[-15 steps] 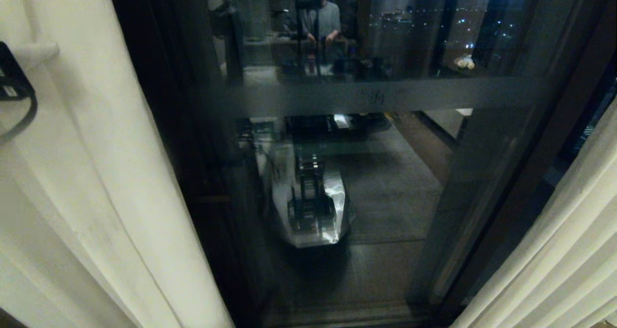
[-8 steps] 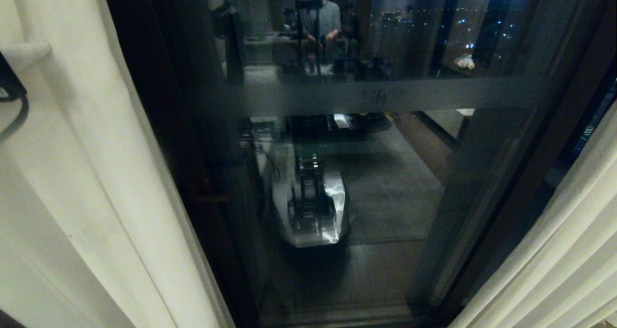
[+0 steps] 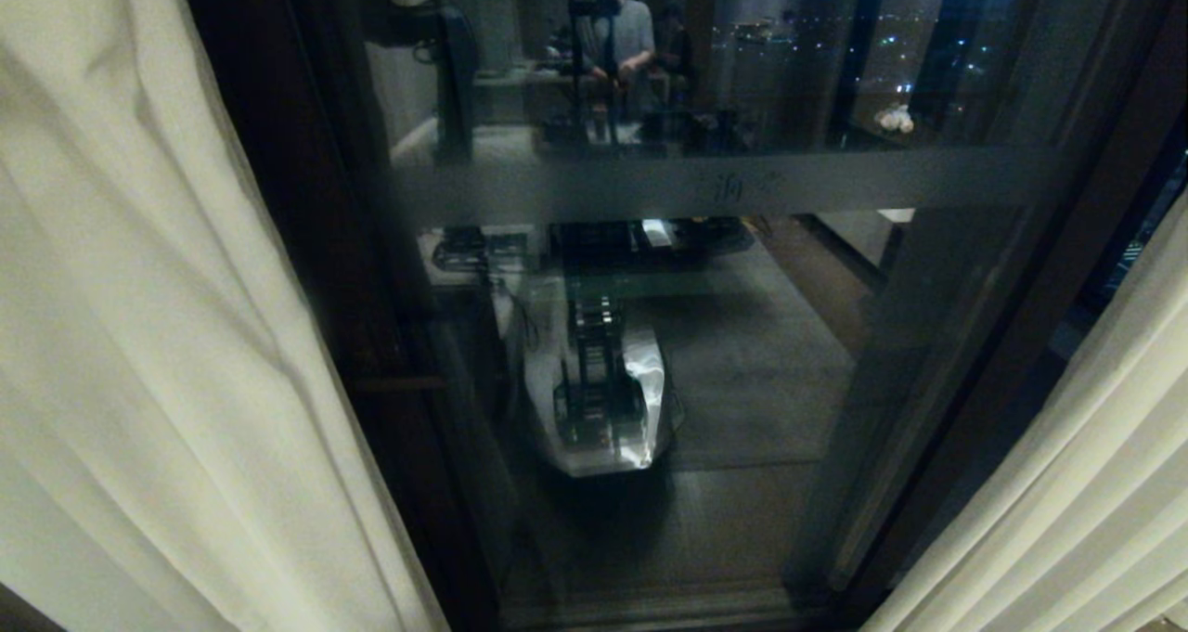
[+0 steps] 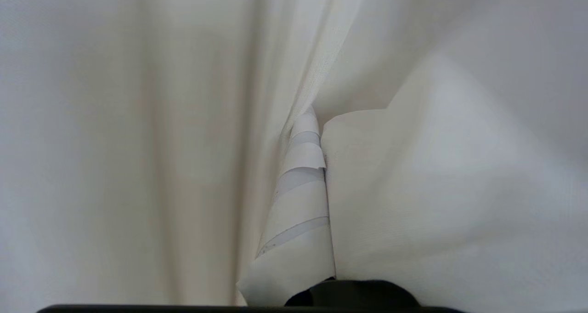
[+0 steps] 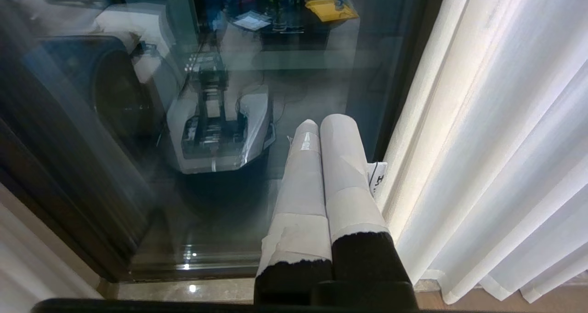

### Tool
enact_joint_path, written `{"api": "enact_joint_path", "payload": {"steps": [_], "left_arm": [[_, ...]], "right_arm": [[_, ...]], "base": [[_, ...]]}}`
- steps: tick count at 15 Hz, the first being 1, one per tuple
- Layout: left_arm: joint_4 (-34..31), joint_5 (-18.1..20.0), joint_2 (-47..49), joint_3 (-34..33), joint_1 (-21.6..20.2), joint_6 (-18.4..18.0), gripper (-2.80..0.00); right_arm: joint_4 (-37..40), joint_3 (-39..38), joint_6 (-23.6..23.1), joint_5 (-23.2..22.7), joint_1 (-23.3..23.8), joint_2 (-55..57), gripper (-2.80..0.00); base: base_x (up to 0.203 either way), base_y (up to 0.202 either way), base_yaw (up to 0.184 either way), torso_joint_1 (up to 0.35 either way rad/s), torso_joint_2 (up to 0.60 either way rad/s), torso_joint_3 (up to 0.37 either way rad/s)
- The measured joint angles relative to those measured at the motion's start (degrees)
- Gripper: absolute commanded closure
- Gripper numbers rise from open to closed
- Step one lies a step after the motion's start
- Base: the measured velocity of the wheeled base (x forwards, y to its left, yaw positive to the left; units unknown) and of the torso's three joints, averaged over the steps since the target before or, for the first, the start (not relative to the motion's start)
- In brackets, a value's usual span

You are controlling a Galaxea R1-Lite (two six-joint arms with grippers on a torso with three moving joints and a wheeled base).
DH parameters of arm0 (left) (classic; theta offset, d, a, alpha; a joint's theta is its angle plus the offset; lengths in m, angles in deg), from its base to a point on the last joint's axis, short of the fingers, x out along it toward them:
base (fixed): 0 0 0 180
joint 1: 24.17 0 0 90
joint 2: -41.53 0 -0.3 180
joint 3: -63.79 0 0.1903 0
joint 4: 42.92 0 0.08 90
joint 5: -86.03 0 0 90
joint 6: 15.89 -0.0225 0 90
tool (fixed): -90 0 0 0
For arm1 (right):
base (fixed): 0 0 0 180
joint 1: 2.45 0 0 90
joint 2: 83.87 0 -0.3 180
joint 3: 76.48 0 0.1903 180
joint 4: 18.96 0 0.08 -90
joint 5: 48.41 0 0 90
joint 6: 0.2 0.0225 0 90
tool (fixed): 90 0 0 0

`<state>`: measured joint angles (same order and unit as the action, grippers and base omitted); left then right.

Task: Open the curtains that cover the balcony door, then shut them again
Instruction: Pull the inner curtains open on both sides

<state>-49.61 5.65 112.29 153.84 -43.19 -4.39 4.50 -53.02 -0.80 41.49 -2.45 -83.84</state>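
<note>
The left gripper (image 4: 307,133), clamped on the cream pleated fabric curtains (image 4: 138,143), points into their vertically hanging folds.

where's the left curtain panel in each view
Head view: the left curtain panel fills the left side, beside the balcony door.
Left wrist view: it fills the frame, folded around the left end effector.
Right wrist view: only a strip at the bottom-left corner.
Shared landmark: the dark door frame at its edge.
</note>
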Motion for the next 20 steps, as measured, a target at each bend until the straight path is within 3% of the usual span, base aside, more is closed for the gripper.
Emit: {"api": "enact_joint_path", "payload": {"steps": [5,11,14,20], "left_arm": [[0.21,0.31,3.94,5.75,-6.55,5.91,0.0],[0.4,9.98,9.28,9.92,-17.04,6.34,0.0],[0.67,12.05,13.96,15.06,-22.89,6.32,0.0],[6.37,14.66,22.62,20.05,-29.75,6.23,0.0]], "right_arm": [[0.01,0.0,0.0,0.0,0.0,-0.01,0.0],[0.01,0.0,0.04,0.02,0.0,-0.02,0.0],[0.01,0.0,0.01,0.02,0.0,0.0,0.0],[-0.02,0.0,0.01,-0.01,0.0,0.0,0.0]], "base": [[0.0,0.0,0.0,0.0,0.0,0.0],[0.0,0.0,0.0,0.0,0.0,0.0],[0.0,0.0,0.0,0.0,0.0,0.0],[0.0,0.0,0.0,0.0,0.0,0.0]]}}
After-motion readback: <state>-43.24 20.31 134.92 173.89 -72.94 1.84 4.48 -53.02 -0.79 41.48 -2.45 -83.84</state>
